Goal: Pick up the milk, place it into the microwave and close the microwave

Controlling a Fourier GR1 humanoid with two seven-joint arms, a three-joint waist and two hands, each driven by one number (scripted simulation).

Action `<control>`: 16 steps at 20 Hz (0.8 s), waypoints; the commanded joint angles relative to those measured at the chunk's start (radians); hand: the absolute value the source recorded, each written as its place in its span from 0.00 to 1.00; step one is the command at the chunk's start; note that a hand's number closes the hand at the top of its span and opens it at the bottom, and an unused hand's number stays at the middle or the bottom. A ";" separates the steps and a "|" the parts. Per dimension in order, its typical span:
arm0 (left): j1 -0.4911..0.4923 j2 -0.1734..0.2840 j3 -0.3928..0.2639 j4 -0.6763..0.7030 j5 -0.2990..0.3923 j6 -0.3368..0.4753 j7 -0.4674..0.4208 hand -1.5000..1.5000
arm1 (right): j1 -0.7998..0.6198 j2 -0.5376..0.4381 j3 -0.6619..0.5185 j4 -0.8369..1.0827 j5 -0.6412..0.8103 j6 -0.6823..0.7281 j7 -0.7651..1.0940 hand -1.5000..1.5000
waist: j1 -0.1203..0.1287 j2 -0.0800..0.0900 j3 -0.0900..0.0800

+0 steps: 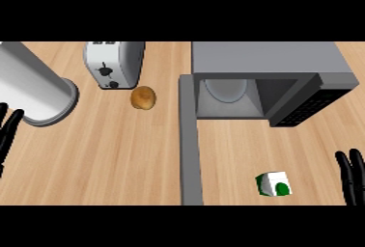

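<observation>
right robot hand: fingers straight, empty, near milk | left robot hand: straight, empty

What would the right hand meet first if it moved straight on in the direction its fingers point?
Probably the open grey microwave's dark control panel; the right hand points up the view, passing right of the green-and-white milk carton.

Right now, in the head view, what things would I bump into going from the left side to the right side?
Left hand → big grey can → toaster → potato → open microwave door → milk → right hand.
</observation>
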 commanded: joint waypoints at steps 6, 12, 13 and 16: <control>0.157 0.012 0.100 -0.178 0.152 -0.063 0.079 0.00 | 0.059 -0.017 -0.013 0.104 0.062 -0.064 -0.090 0.00 | 0.006 0.002 0.001; 0.287 0.002 0.226 -0.235 0.290 -0.154 0.063 0.00 | 0.106 0.003 -0.043 0.179 0.040 -0.103 -0.130 0.00 | 0.012 0.000 0.001; 0.249 0.029 0.255 -0.169 0.321 -0.161 0.069 0.00 | 0.054 0.003 -0.089 0.241 0.020 -0.108 -0.142 0.00 | 0.011 0.002 0.001; 0.299 0.002 0.255 -0.232 0.325 -0.176 0.069 0.00 | 0.103 -0.020 -0.145 0.335 -0.054 -0.108 -0.262 0.00 | 0.010 0.000 0.001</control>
